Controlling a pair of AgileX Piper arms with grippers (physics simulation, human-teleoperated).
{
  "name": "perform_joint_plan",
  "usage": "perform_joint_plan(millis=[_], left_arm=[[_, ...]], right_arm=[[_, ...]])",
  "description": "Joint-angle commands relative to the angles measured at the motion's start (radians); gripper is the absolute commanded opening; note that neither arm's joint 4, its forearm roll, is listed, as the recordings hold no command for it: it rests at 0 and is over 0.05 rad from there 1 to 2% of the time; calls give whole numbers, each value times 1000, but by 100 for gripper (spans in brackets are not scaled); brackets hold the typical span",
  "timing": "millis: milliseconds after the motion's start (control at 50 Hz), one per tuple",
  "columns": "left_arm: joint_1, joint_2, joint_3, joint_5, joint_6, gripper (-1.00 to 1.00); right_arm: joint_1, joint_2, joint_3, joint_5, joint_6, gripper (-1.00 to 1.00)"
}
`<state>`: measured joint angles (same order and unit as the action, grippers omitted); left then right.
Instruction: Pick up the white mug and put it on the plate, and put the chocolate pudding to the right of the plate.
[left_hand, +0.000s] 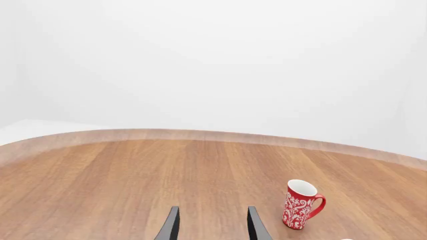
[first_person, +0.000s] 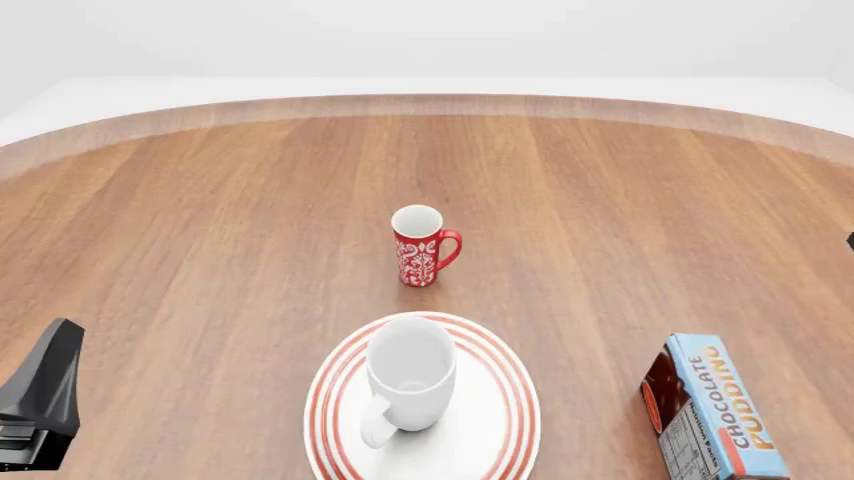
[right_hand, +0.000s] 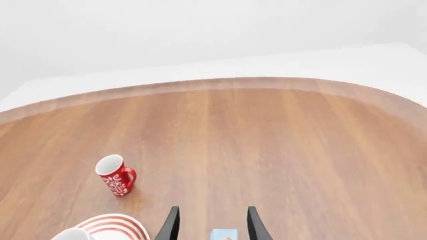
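While the white mug (first_person: 411, 375) is standing upright on the plate (first_person: 501, 440), its handle is pointing toward the near edge of the worktop (first_person: 200, 230). Well to the right of the plate, and apart from it, the pudding (first_person: 723, 408) is lying on the wood with its blue lettered face turned up. Farther back, beyond the plate, the red mug (first_person: 422, 246) is standing alone with its handle pointing right. Part of the left arm (first_person: 40, 395) is showing at the lower left corner of the front view. The left gripper (left_hand: 212, 224) is hanging over bare wood with its jaws spread and pinching nothing. The right gripper (right_hand: 212, 224) is hovering above the pudding's end, its jaws likewise spread and holding nothing.
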<state>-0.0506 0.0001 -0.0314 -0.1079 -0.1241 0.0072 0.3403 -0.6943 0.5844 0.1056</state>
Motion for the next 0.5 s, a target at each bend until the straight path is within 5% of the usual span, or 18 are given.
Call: perform_joint_plan(millis=[20,140,500], left_arm=[[-2,0,1,0,2,100],[0,0,1,0,5,100],[1,0,3,0,20,100]], right_arm=[[-43,-93,-36,-2,-52,100],[-44,-176,-72,-6,-125,100],[-59,-316,-40,-42,-185,100]])
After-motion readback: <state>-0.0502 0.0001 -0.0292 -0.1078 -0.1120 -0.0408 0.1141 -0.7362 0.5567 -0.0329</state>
